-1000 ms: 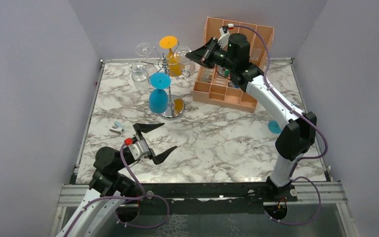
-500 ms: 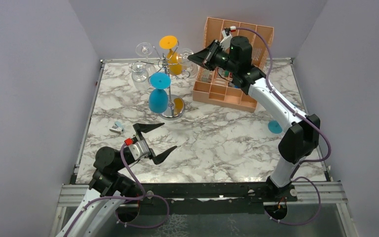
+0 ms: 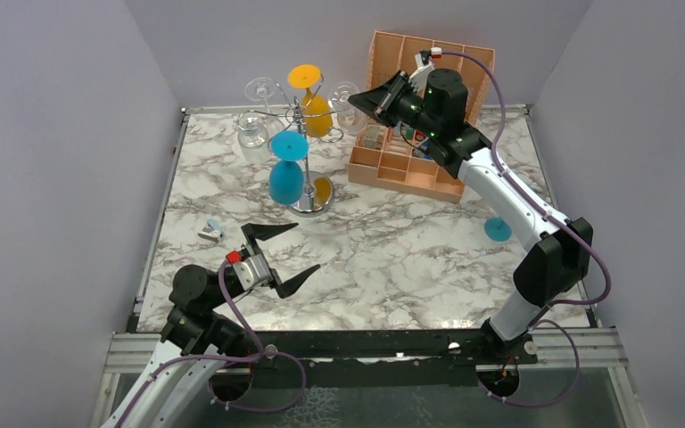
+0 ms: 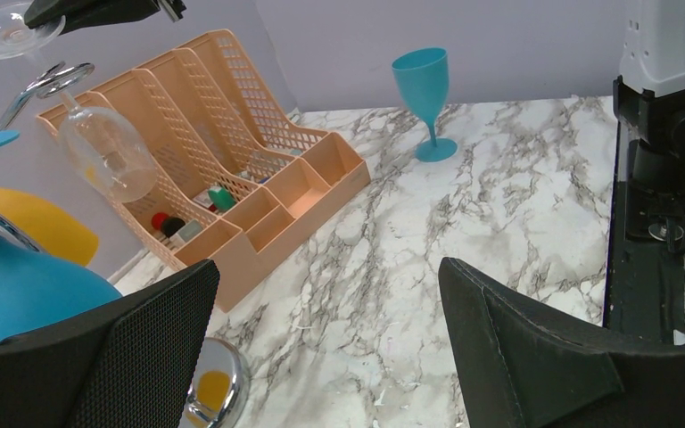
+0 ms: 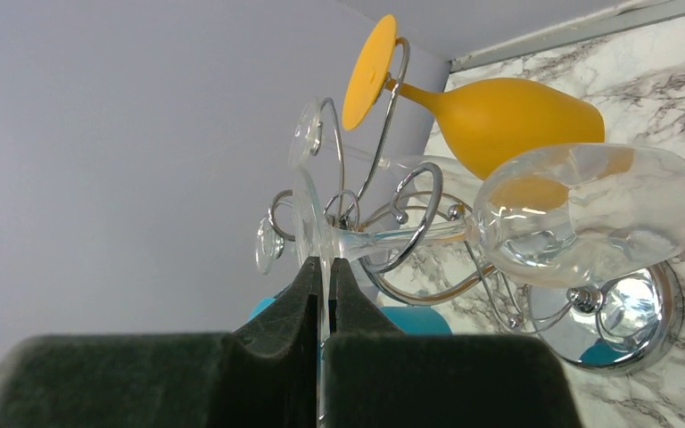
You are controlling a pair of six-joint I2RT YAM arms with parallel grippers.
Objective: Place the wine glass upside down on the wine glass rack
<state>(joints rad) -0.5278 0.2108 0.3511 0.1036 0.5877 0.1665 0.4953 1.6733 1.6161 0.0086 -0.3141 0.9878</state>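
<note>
While the left tool (image 3: 306, 245) hovers well above the near-left part of the marble worktop (image 3: 392, 259), jaws spread wide with nothing between them, the right tool (image 3: 359, 96) is raised at the top of the wine glass rack (image 3: 313, 209), at the far side of the worktop. It is pinched shut on the thin rim of the foot of the clear wine glass (image 3: 343, 93). In the right wrist view the closed tool (image 5: 323, 263) holds that foot edge-on. The stem runs past the rack's (image 5: 410, 192) curled arms to the bowl of the wine glass (image 5: 589, 214), which is off the worktop. Seen from the left wrist, the wine glass (image 4: 107, 156) hangs tilted, foot up and bowl down, with its stem at a wire loop. Whether it rests in that loop I cannot tell. A yellow glass (image 3: 315, 114), a blue glass (image 3: 285, 181) and two more clear glasses (image 3: 251, 132) hang inverted on the rack. An orange organiser (image 3: 406, 165) stands just right of the rack. Another blue goblet (image 4: 424, 89) stands upright on the worktop farther right.
</note>
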